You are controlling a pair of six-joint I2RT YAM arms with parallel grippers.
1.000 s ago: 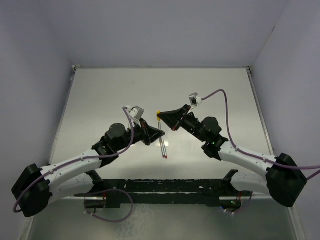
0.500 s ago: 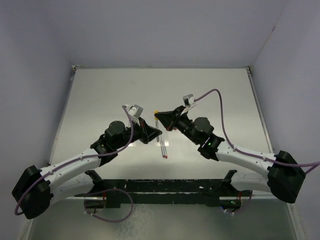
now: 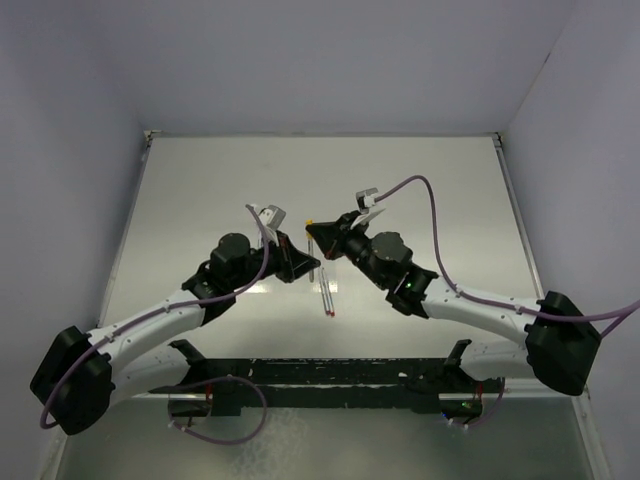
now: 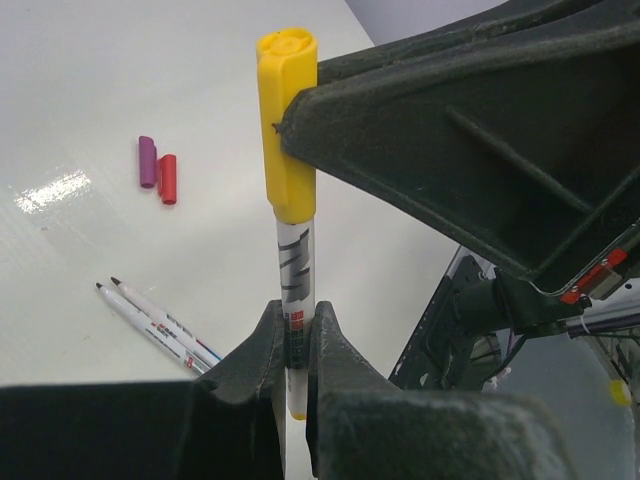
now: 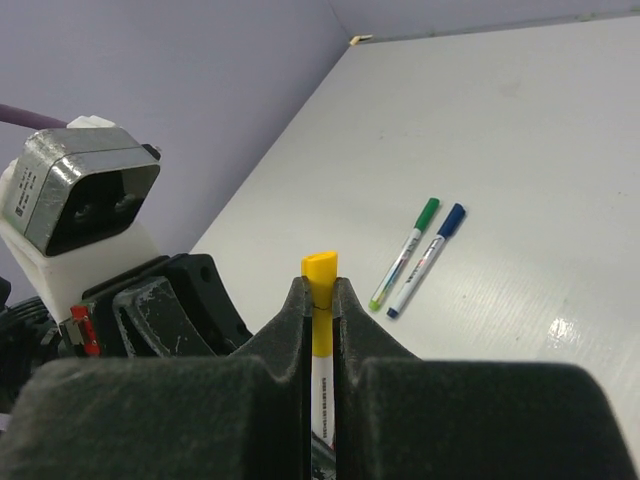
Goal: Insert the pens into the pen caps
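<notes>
The yellow stubby plastic cap (image 4: 286,110) sat on the whitish-grey marker pen (image 4: 296,265), above mid-table. The right gripper (image 5: 320,300), clamped on the cap, had pressed closer to the left gripper (image 4: 293,340), clamped on the barrel. The cap was likely seated, leaving the purple cap (image 4: 148,161) and red cap (image 4: 168,179).

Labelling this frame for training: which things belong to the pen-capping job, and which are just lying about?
Job: yellow pen, yellow cap, purple cap, red cap, two uncapped pens, green-capped pen, blue-capped pen.
Other: table, purple cables.

Plain pale lilac walls (image 3: 320,60) enclose the glossy white desk (image 3: 420,170) on three sides. Soft light glints off its surface.
</notes>
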